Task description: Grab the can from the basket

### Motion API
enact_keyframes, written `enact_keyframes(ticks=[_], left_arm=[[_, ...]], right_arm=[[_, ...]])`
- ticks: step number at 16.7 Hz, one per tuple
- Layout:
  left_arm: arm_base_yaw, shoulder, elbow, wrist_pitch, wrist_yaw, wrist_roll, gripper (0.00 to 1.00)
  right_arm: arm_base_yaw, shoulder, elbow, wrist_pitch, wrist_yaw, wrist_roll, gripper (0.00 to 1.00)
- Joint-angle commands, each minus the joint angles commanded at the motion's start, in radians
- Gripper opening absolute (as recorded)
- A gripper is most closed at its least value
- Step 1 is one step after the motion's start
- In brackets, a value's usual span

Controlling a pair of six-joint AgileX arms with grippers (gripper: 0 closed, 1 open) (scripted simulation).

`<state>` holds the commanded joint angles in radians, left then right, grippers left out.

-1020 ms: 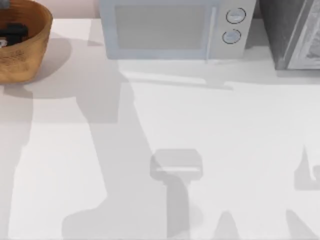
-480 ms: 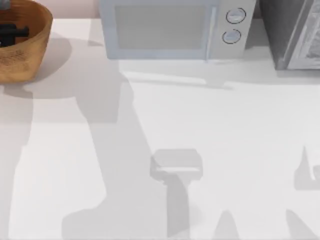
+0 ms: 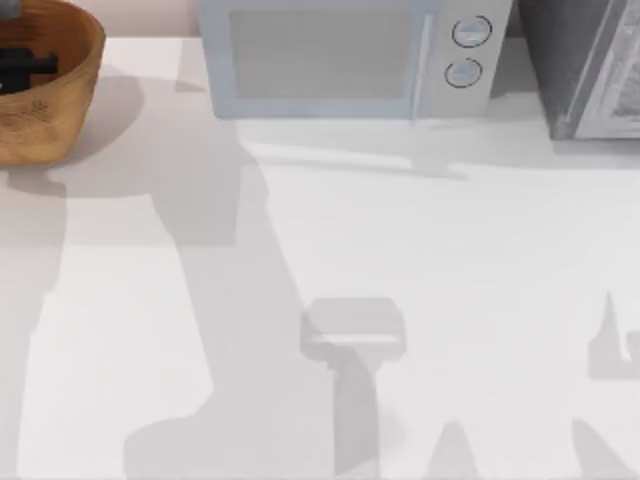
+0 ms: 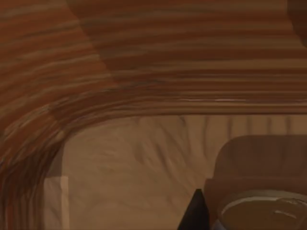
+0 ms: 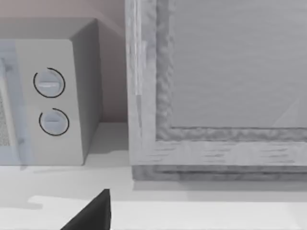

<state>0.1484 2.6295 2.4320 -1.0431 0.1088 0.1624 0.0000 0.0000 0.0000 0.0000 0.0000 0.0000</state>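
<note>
Left gripper is down inside the basket right beside the can — can't tell its opening — next it needs to close on the can.

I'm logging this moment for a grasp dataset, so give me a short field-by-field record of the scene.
basket: woven basket, top view's far left corner of the table
can: tan round end on the basket floor, beside a dark fingertip
left gripper: down inside the basket
right gripper: finger above the table, facing the microwave and grey cabinet
</note>
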Motion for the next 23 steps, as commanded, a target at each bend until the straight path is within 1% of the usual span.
enact_keyframes(ticks=[4, 8, 11, 16, 20, 23], left_arm=[[-0.013, -0.067, -0.064, 0.031, -0.004, 0.004, 0.0], [-0.028, -0.245, -0.237, 0.11, -0.013, -0.006, 0.0], [-0.04, -0.45, -0.437, 0.185, -0.023, -0.018, 0.0], [-0.06, -0.854, -0.81, 0.331, -0.039, -0.037, 0.0], [-0.069, -1.127, -1.064, 0.436, -0.046, -0.063, 0.0], [-0.078, -1.289, -1.217, 0.513, -0.052, -0.08, 0.0]], right_arm=[[0.0, 0.0, 0.0, 0.0, 0.0, 0.0, 1.0], [0.0, 0.0, 0.0, 0.0, 0.0, 0.0, 1.0], [0.0, 0.0, 0.0, 0.0, 0.0, 0.0, 1.0], [0.0, 0.0, 0.0, 0.0, 0.0, 0.0, 1.0], [0.0, 0.0, 0.0, 0.0, 0.0, 0.0, 1.0], [0.0, 0.0, 0.0, 0.0, 0.0, 0.0, 1.0]])
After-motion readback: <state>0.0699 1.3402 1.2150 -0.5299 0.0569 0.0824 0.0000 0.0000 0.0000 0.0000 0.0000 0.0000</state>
